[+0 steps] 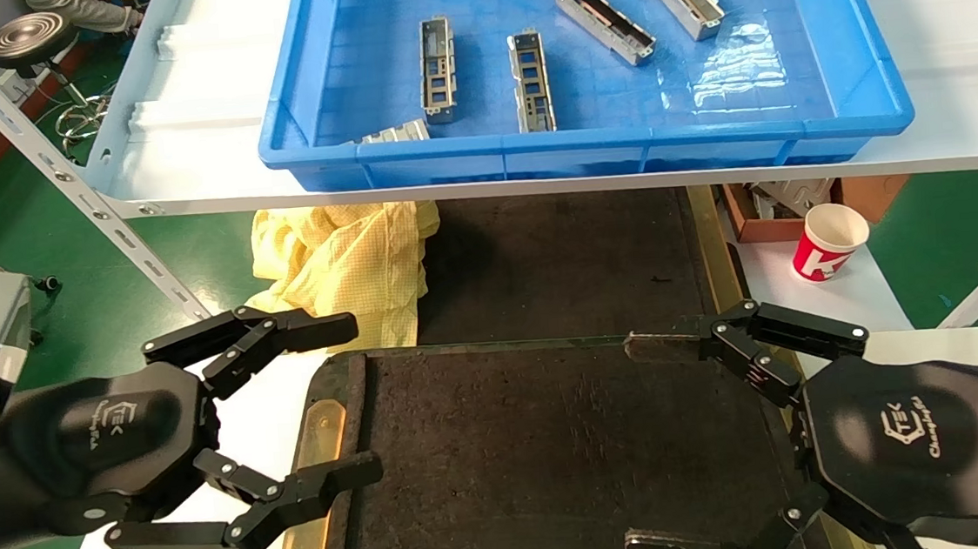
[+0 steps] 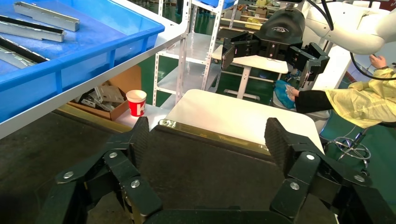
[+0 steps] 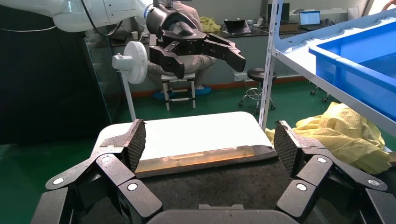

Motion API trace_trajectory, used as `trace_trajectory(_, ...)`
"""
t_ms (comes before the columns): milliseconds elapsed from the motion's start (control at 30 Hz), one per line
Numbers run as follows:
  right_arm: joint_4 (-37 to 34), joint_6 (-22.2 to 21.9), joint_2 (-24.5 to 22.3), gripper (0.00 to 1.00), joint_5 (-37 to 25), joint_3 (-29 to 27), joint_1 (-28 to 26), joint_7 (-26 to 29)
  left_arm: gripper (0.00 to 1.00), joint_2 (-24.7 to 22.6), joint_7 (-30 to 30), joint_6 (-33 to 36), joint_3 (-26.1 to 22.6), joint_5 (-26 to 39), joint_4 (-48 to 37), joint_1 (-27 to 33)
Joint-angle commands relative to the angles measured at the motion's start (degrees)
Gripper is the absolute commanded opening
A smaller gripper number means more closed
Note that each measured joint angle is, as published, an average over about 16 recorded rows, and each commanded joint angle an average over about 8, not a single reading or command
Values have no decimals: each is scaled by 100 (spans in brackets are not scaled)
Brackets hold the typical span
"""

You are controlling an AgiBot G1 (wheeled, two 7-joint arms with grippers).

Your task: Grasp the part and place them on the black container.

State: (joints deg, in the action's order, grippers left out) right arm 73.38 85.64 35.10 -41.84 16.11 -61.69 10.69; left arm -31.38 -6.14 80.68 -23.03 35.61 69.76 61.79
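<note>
Several silver-grey parts lie in the blue crate on the shelf, among them one part [image 1: 437, 69] at the left and another [image 1: 532, 92] beside it; some show in the left wrist view [image 2: 46, 16]. The black container [image 1: 555, 444] lies flat on the white table below, with brass side strips, and nothing on it. My left gripper [image 1: 365, 398] is open and empty over the container's left edge [image 2: 208, 135]. My right gripper [image 1: 632, 445] is open and empty over its right side [image 3: 210, 140]. Both point inward across the container [image 2: 201, 172] [image 3: 224, 186].
The blue crate [image 1: 583, 138] stands on a white shelf [image 1: 200, 157] above and behind the container. A yellow cloth [image 1: 348, 259] lies under the shelf at the left. A red-and-white paper cup [image 1: 829, 241] and a cardboard box [image 1: 763, 209] stand at the right. A slanted shelf post [image 1: 53, 169] runs at the left.
</note>
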Motion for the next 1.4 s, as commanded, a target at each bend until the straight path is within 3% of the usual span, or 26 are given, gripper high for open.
trace_trajectory(33,0,0,0,100,0,0,0,0,0,0,0,0,0,0,0,0)
trace_trajectory(1067,13,-17,21,100,17,-13,-53,11,0,0,0,0,0,0,0,0)
trace_trajectory(1233,48,-265,98,100,-9,-49,-364,167,0,0,0,0,0,0,0,0)
trace_trajectory(1400,-2,-795,252,100,-179,-35,-910,551,0,0,0,0,0,0,0,0)
